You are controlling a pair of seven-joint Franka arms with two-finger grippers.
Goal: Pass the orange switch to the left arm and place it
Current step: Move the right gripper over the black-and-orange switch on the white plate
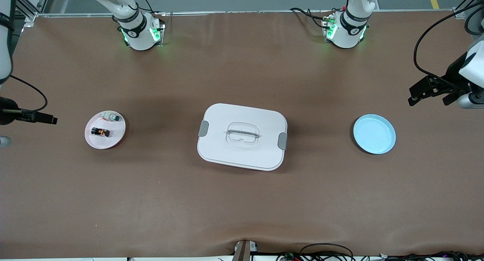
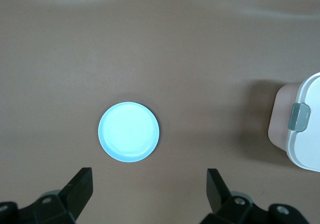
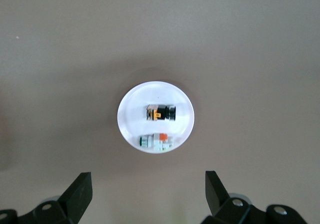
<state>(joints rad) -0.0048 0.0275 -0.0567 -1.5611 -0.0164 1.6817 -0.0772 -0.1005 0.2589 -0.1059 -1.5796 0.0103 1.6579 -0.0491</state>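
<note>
- The brown tabletop (image 1: 242, 200) is carrying three things in a row, and the large white rounded-rectangular lidded box with grey side latches (image 1: 242, 136) is sitting in the middle, between the two plates.
- The round light-blue plate (image 1: 374, 134) is lying bare toward the left arm's end; the left pincer (image 2: 147, 191) is hanging over that end with its jaws standing wide and holding nothing.
- The round pink plate (image 1: 105, 129) is lying toward the right arm's end; the right pincer (image 3: 147, 191) is hovering close by it, jaws spread wide and empty, so the right arm is much the nearer one.
- The tiny black cylindrical orange switch (image 3: 161, 113) is lying on its side on the pink plate, long axis running roughly across the gap between the right pincer's fingers (image 3: 80, 194).
- The small silver-white piece with a green tip (image 3: 156, 142) is lying just beside the switch, so a grasp is probably needing care.
</note>
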